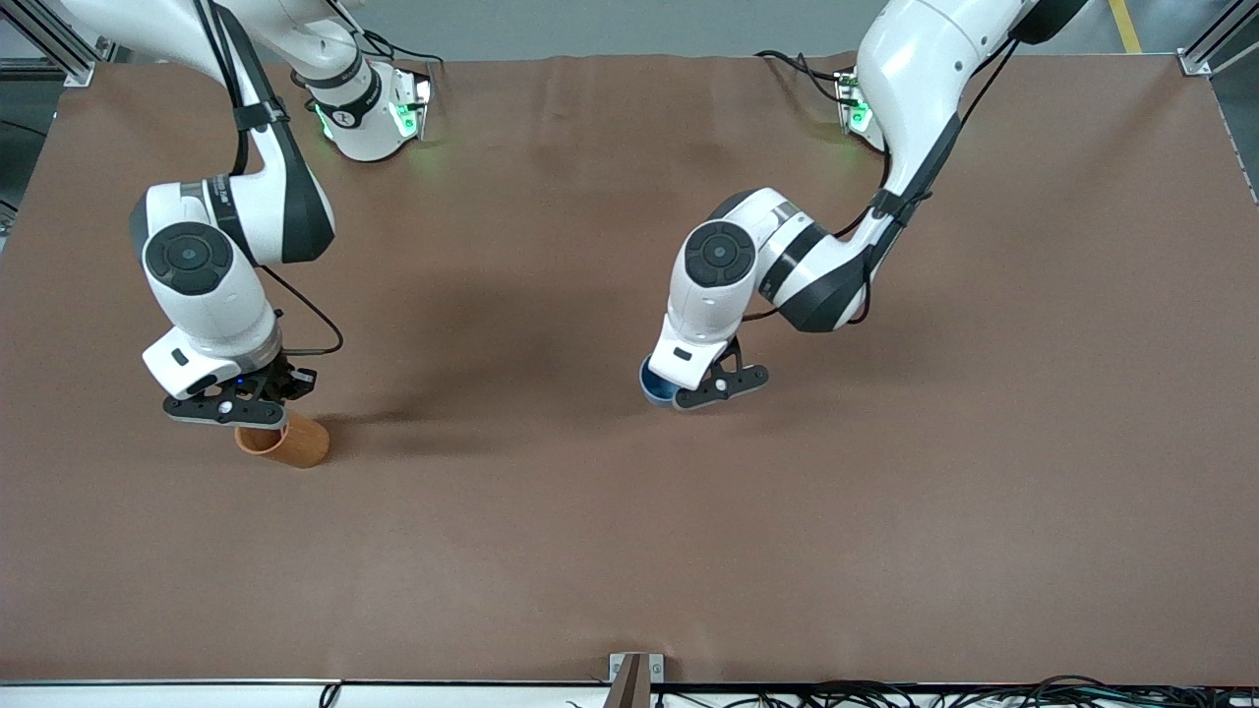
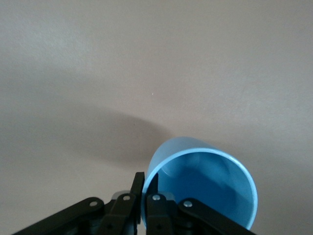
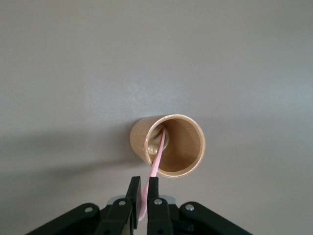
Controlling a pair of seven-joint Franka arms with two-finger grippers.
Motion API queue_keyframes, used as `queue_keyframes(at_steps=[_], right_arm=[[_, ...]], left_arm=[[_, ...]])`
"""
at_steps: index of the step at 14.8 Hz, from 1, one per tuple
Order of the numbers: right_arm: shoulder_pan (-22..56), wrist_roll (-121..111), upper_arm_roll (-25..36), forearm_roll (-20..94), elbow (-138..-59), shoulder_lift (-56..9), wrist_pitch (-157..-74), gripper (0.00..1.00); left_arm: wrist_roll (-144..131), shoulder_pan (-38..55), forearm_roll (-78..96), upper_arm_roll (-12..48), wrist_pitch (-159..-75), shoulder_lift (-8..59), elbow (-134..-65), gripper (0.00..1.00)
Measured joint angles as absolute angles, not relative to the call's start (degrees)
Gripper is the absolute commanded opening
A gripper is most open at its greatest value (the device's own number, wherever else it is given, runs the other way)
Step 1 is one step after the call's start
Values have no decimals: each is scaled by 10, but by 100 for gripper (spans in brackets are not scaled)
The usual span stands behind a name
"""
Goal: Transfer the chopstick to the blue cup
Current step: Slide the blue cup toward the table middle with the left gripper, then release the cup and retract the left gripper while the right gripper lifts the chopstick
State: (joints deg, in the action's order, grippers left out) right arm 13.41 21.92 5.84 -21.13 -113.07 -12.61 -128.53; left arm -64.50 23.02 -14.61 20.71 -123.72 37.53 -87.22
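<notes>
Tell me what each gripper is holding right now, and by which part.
Right gripper: chopstick, pinched near its upper end, its lower end in the orange-brown cup. Left gripper: blue cup, by its rim wall.

Matt brown cloth-like table cover (image 1: 590, 551); smooth, faintly glossy blue plastic-looking cup (image 2: 215, 181); satin orange-brown cylindrical cup (image 3: 183, 142); smooth thin pale pink chopstick (image 3: 155, 164); glossy white arm shells (image 1: 211, 295), matt black gripper fingers (image 3: 152, 196).

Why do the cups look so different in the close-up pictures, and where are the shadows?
Front view: even overhead light, with soft arm shadows on the brown table and green lamp glow at both bases. Left wrist view: the blue cup is cut off by the frame, with a broad shadow beside it. Right wrist view: a glint inside the orange-brown cup beside the chopstick.
</notes>
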Motion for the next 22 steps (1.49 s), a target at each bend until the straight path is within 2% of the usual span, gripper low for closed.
queue_keyframes(at_steps=[3,5,7,8,9,10,11,12,14,18,20,22], right_arm=[[131,219,58,-212,-1128,-126,-1285,9],[129,219,58,-213,-1124,-126,-1285,23],[128,219,59,-213,-1119,-126,-1284,24],[128,219,58,-213,-1116,-126,-1282,25],[129,222,57,-213,-1115,-126,-1273,33],[130,230,56,-213,-1115,-126,-1261,39],[134,238,54,-213,-1115,-126,-1253,39],[140,248,52,-213,-1116,-126,-1247,39],[151,264,50,-213,-1119,-126,-1242,38],[153,266,51,-213,-1123,-126,-1242,37],[151,266,53,-213,-1124,-126,-1242,32],[147,266,54,-215,-1124,-127,-1242,22]], left_arm=[[-677,230,-192,221,-1240,398,-871,2],[-692,230,-204,225,-1254,409,-870,2],[-703,230,-206,225,-1265,415,-870,3],[-704,230,-206,226,-1266,416,-870,7],[-705,230,-206,227,-1266,417,-870,30],[-706,230,-206,228,-1267,418,-870,61],[-706,230,-206,228,-1269,420,-870,84],[-706,230,-206,228,-1274,421,-870,92],[-706,228,-206,229,-1281,421,-868,100],[-678,197,-212,238,-1251,387,-847,100],[-609,158,-205,248,-1201,339,-840,100],[-526,123,-170,248,-1165,285,-840,100]])
